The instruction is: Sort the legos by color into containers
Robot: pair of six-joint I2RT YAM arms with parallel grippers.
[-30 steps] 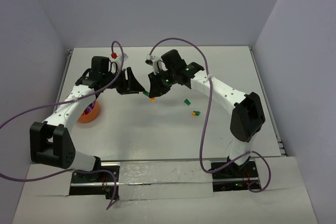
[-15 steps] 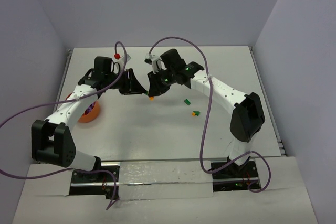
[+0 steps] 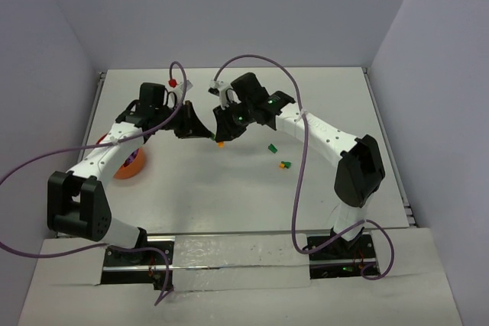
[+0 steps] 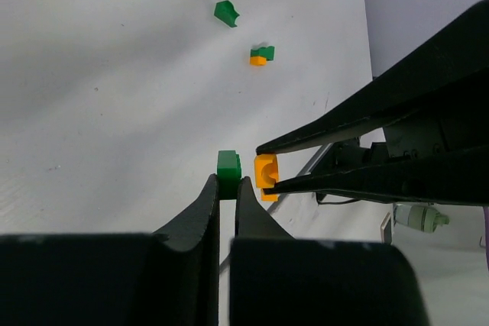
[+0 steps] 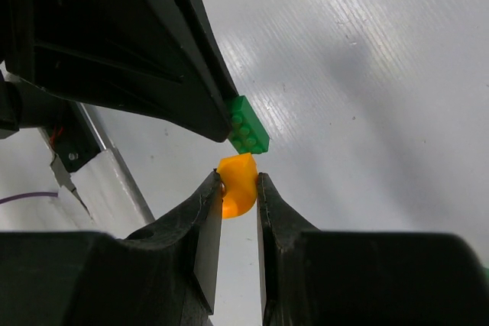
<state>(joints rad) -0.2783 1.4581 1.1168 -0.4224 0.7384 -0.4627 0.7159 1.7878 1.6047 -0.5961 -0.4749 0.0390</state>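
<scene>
My left gripper [image 4: 227, 185] is shut on a small green lego [image 4: 228, 167], pinched at the fingertips. Right beside it, my right gripper [image 5: 240, 181] is shut on an orange-yellow lego [image 5: 238, 185]. The green lego [image 5: 248, 125] sits just above the orange one, almost touching it. In the top view both grippers meet at the table's middle back, with the green lego [image 3: 211, 136] and the orange lego [image 3: 220, 143] side by side. The orange bowl [image 3: 128, 163] stands at the left, partly hidden under my left arm.
A loose green lego [image 3: 271, 147] and a joined green and orange piece [image 3: 285, 164] lie on the white table right of the grippers. They also show in the left wrist view as the green lego [image 4: 225, 13] and the joined piece [image 4: 262, 55]. Purple cables arc over both arms.
My left gripper has closed on the green lego and edged slightly right toward the right gripper. The right gripper has kept still with the orange lego.
</scene>
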